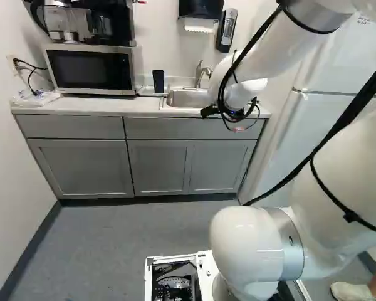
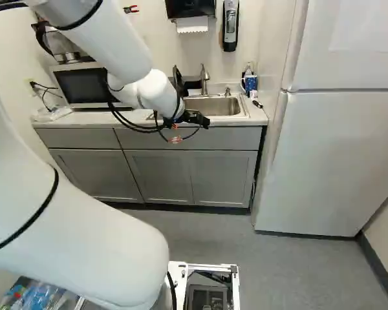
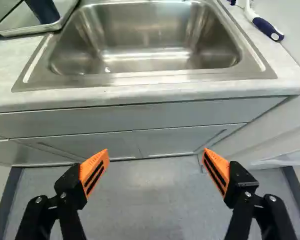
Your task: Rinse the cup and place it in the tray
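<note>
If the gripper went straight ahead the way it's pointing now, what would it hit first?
Most likely the grey cabinet front below the sink. The gripper seems aimed there, though depth is unclear, and it might catch the counter's front edge instead.

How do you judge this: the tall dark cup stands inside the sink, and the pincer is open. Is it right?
Not quite: the tall dark cup stands on the tray beside the sink, as the wrist view shows. The pincer is open, as you say.
</note>
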Tool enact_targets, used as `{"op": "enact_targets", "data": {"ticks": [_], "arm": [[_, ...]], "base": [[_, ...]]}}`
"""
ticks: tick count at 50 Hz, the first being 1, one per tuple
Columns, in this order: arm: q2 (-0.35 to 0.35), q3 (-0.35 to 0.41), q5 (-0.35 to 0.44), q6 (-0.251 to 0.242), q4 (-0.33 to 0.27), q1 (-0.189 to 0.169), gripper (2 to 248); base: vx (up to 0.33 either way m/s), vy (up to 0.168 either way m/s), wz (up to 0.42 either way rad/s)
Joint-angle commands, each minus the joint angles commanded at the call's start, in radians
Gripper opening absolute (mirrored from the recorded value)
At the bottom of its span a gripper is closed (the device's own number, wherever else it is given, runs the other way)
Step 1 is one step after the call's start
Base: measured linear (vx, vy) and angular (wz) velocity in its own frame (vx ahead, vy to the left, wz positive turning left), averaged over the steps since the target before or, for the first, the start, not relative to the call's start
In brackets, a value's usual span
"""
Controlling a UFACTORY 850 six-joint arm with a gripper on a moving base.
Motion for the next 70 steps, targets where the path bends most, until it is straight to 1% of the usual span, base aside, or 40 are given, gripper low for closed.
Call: {"op": "enact_targets", "data": {"ticks": [15,32,53,70], "arm": [[0.018,0.118,0.190,0.008,-0.003,0.027,247],[0.035,0.234,0.376,0.016,-0.006,0.054,247],[0.052,0.347,0.557,0.024,-0.008,0.080,247],[0.062,0.415,0.667,0.029,-0.010,0.096,247]], "base": [[0.000,0.000,0.000],[0.000,0.000,0.000],[0.000,0.000,0.000],[0.000,0.000,0.000]]}}
